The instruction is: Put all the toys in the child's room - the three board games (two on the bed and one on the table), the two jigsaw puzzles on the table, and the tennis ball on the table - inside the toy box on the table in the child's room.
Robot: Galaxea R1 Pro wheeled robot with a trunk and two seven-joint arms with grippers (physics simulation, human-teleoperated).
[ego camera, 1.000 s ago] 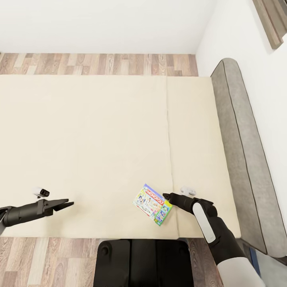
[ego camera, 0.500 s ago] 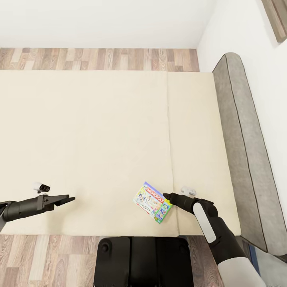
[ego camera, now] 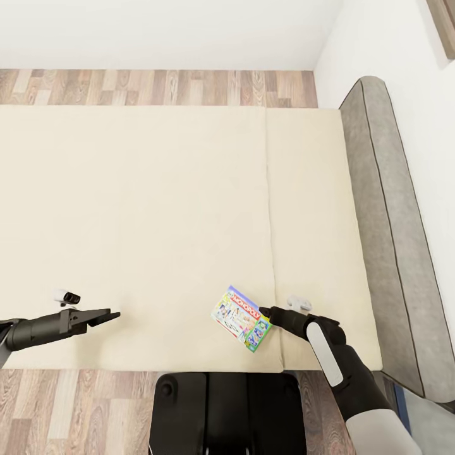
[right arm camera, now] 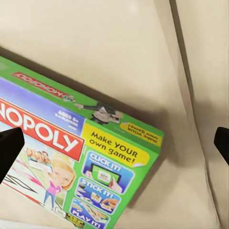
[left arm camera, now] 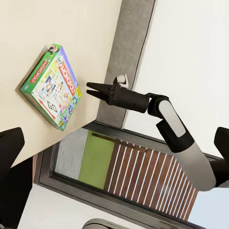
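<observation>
Game: the Monopoly box (ego camera: 242, 318) lies flat on the bed (ego camera: 151, 208), near the front edge.
Right gripper (ego camera: 265, 312): its tip is just beside the game's corner; fingers spread wide, nothing in them.
Left gripper (ego camera: 109, 315): hangs over the bed, well apart from the game; its fingers are spread.
Done so far: this game is not picked up yet.
Left to do: grab it and carry it off to the toy box.
Toy box: not here by the bed, so I cannot say what is in it.
</observation>
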